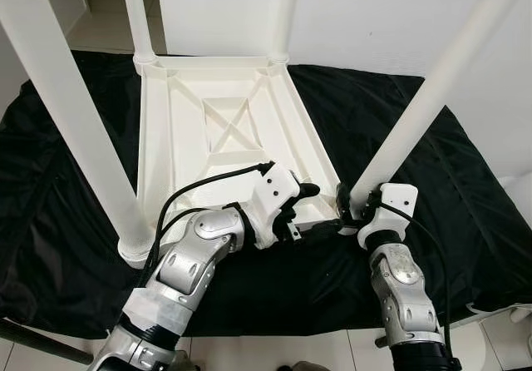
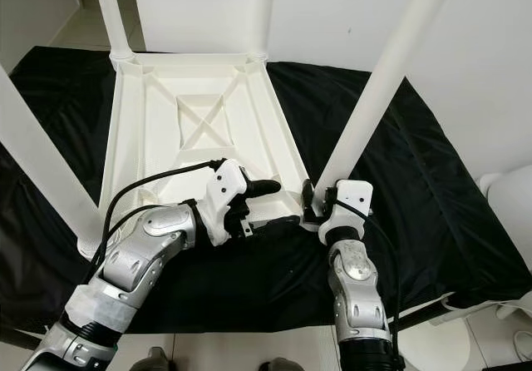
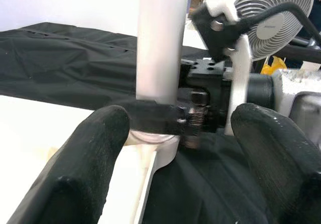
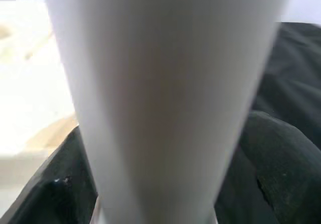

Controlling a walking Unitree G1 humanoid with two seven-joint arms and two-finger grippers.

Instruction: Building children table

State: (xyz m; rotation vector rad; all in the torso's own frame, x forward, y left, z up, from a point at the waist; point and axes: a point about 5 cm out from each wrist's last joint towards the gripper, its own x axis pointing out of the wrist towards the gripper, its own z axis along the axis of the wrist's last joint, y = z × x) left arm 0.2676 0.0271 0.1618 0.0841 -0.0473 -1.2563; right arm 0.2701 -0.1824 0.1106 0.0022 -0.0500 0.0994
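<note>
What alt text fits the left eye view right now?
The right hand grips the base of the near-right table leg on an upturned white children's table. The left hand, open, hovers beside it over a black cloth.

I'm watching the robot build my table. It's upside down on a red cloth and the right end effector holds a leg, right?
Almost. The cloth is black, not red, as the left eye view shows. The table does lie upside down on it, and the right end effector is shut on the near right leg.
</note>
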